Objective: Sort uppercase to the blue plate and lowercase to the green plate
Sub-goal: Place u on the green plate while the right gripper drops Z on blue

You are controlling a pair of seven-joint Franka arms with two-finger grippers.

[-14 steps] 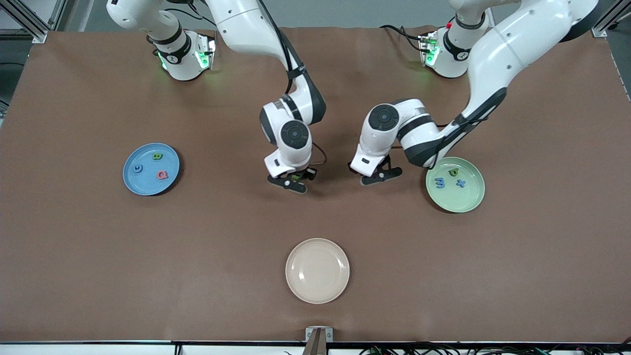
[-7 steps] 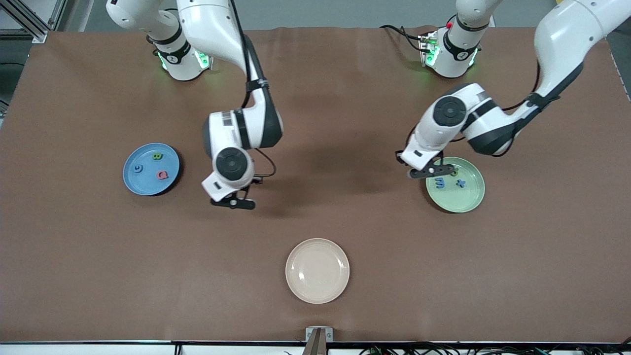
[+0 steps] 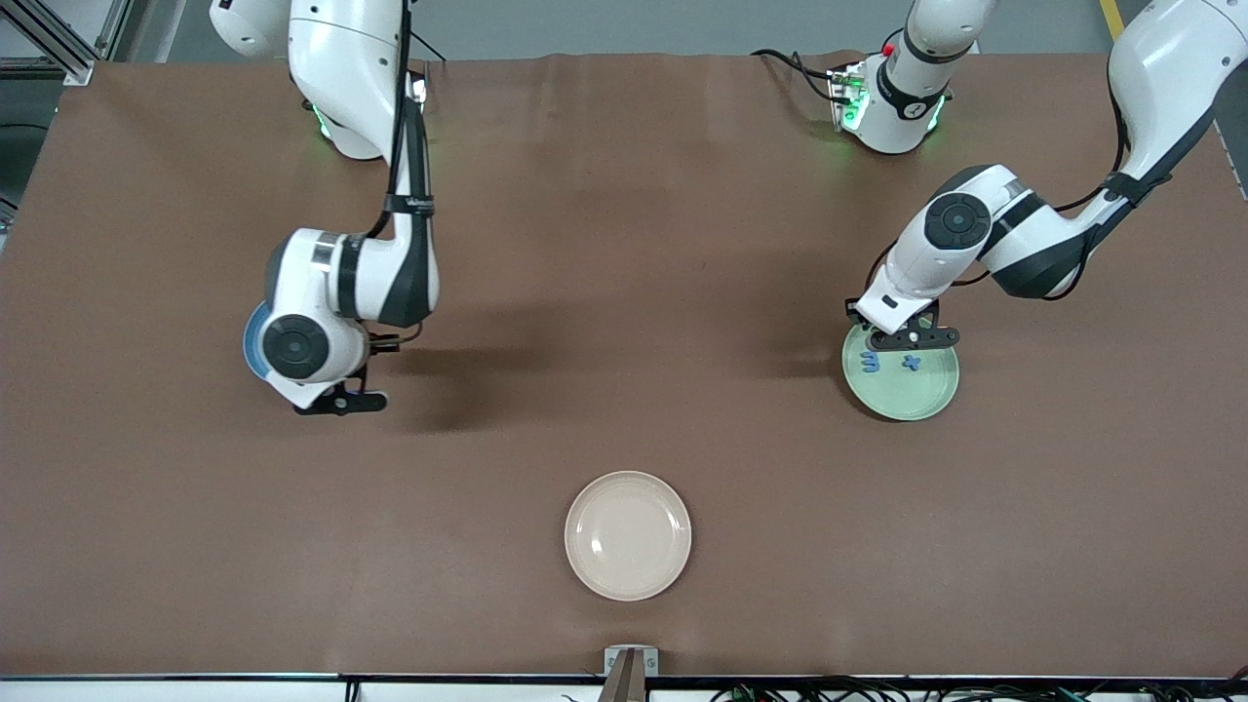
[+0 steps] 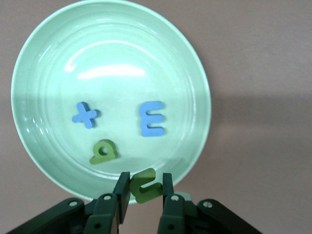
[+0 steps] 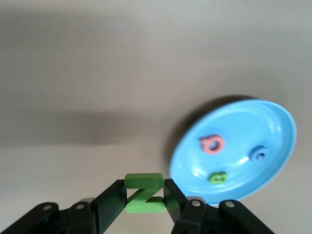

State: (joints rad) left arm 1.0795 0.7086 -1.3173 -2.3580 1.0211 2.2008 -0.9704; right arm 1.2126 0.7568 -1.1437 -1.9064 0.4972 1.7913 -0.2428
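I see the left gripper [image 4: 143,191] pinching a green foam lowercase letter [image 4: 146,185] over the round pale-green plate [image 4: 194,73]'s rim; the right gripper [image 5: 145,199] clamps a green foam capital Z [image 5: 144,193] beside the round blue plate [image 5: 273,161].

The middle of the tabletop [image 3: 624,292] lies bare between the two arms, with open passage from the bases down to the cream plate [image 3: 628,535] near the camera-side edge. The right gripper [image 5: 145,195] hangs over the blue plate's [image 5: 243,151] rim; the left gripper [image 4: 145,191] crowds the green plate's [image 4: 48,73] rim, three letters [image 4: 152,118] lying inside.
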